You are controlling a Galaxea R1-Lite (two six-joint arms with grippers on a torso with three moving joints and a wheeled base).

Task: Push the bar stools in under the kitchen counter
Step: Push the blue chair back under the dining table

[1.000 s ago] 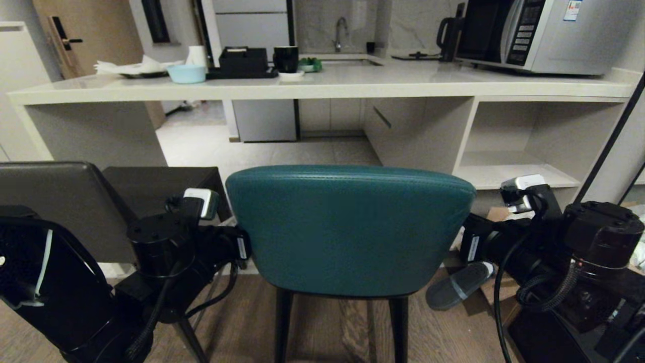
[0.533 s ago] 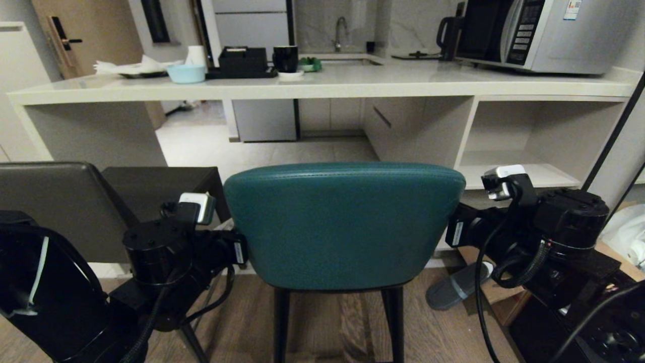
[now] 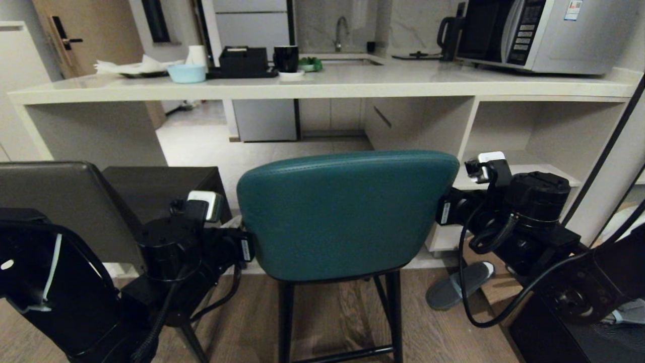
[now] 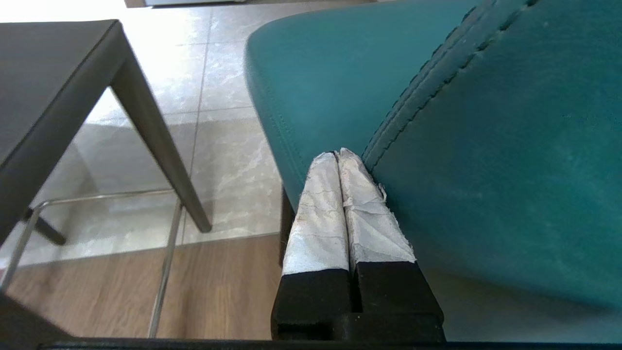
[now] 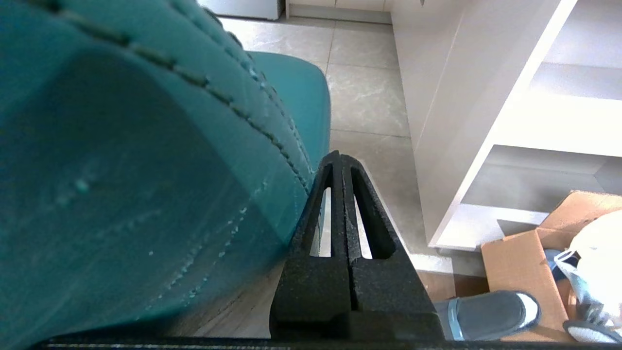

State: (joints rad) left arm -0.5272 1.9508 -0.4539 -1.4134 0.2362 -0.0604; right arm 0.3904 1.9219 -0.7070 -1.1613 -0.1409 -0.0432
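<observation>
Teal stool (image 3: 347,214) back sits between left claw (image 4: 338,154) and right claw (image 5: 340,156).

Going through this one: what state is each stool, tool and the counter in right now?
Teal stool: upright, partly under the counter, back turned slightly.
Grey-brown stool: upright, not fully pushed in.
Left tool: shut, beside the teal backrest.
Right tool: shut, beside the teal backrest.
Kitchen counter: stool seats partly beneath.
</observation>
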